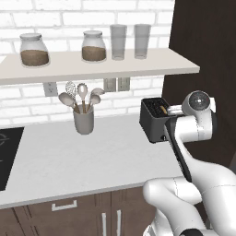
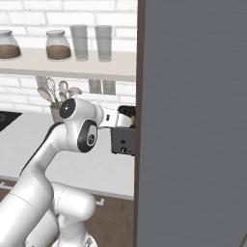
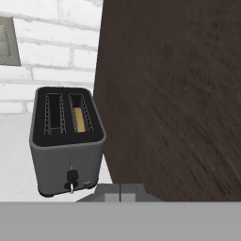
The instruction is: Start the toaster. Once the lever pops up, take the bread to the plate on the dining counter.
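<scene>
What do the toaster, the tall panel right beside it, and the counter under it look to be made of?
Toaster: seemingly dark grey metal or plastic with a matte, lightly shaded body and black slotted top.
Tall panel: probably dark brown wood or veneer, given its streaky grain.
Counter: pale, smooth and uniform, perhaps stone or laminate; the render leaves that open.

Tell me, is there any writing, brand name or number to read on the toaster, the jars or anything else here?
None can be read.
toaster: plain dark face, no brand or numbers; by the lever sits a small pale mark, too small to tell.
jars: no labels.
glasses: unmarked.
crock: plain grey.
wall outlets: blank plates.
</scene>
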{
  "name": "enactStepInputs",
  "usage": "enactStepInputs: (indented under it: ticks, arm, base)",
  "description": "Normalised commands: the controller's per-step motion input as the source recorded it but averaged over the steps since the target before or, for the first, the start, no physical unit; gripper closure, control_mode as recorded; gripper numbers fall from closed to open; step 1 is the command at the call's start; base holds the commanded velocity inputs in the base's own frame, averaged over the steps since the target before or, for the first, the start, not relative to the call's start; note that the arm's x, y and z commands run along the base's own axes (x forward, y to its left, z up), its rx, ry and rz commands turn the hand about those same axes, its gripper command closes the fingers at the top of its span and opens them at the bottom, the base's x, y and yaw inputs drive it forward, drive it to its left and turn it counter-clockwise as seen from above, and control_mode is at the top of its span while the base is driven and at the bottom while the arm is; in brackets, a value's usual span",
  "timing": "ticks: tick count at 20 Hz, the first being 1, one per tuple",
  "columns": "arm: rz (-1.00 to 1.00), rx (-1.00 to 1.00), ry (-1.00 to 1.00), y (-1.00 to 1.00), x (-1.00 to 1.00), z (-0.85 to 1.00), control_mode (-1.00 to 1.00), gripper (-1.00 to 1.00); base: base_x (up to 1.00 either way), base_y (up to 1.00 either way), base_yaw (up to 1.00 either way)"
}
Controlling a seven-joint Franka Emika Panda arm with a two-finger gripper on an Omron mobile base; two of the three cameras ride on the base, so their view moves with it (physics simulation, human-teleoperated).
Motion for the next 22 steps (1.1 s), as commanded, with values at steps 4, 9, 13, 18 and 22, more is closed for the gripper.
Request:
enactStepInputs:
  ticks: [4, 9, 13, 18, 22]
  arm:
    - [0.00, 0.00, 0.00, 0.00, 0.00, 0.00, -1.00, 1.00]
    - [0.00, 0.00, 0.00, 0.00, 0.00, 0.00, -1.00, 1.00]
    - [0.00, 0.00, 0.00, 0.00, 0.00, 0.00, -1.00, 1.00]
    - [0.00, 0.00, 0.00, 0.00, 0.00, 0.00, -1.00, 1.00]
    - [0.00, 0.00, 0.00, 0.00, 0.00, 0.00, -1.00, 1.00]
  base:
    - [0.00, 0.00, 0.00]
    - [0.00, 0.00, 0.00]
    - [0.00, 0.00, 0.00]
    - [0.00, 0.00, 0.00]
    - [0.00, 0.00, 0.00]
